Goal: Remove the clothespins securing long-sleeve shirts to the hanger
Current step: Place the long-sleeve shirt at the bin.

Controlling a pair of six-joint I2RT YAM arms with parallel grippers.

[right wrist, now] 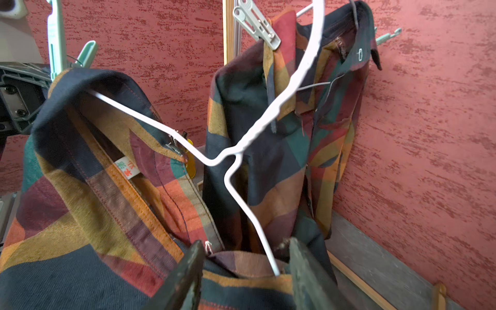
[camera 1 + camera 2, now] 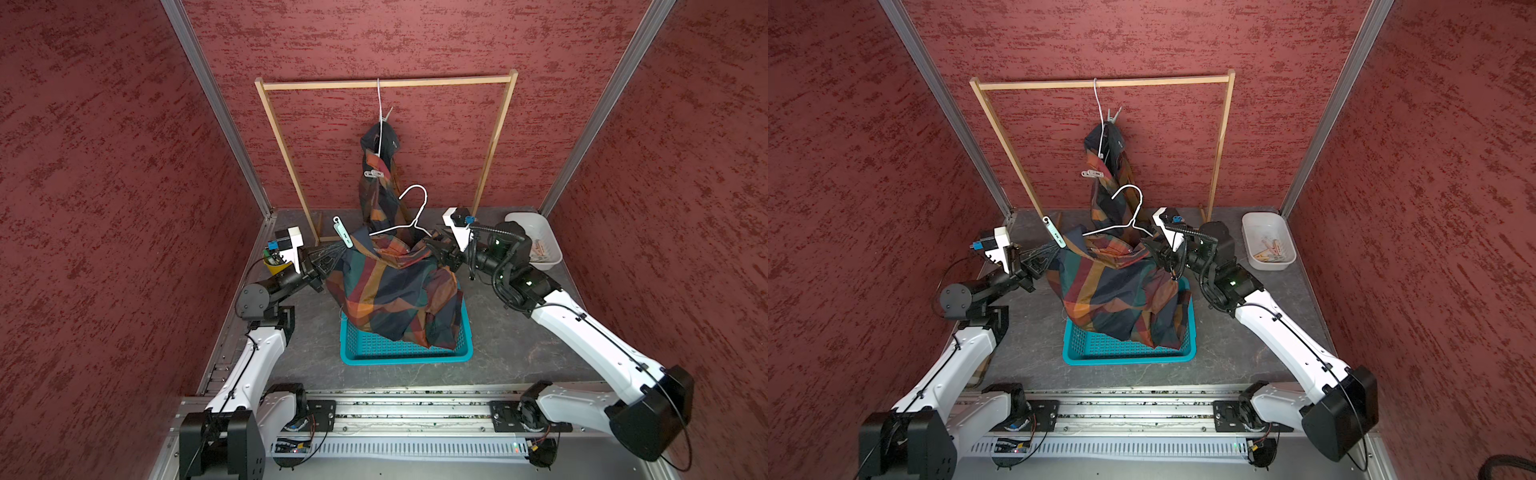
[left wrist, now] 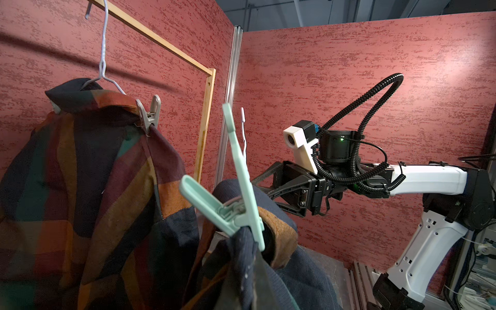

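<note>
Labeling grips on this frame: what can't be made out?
left gripper: tips buried in the near shirt in both top views; what they pinch is hidden.
rear peg on the far shirt: only its tip shows in the right wrist view; the collar hides the rest.
white tray: pegs inside too small to count in top views.
right gripper: frame edge cuts its fingers in the wrist view; contact with the near shirt unclear.
</note>
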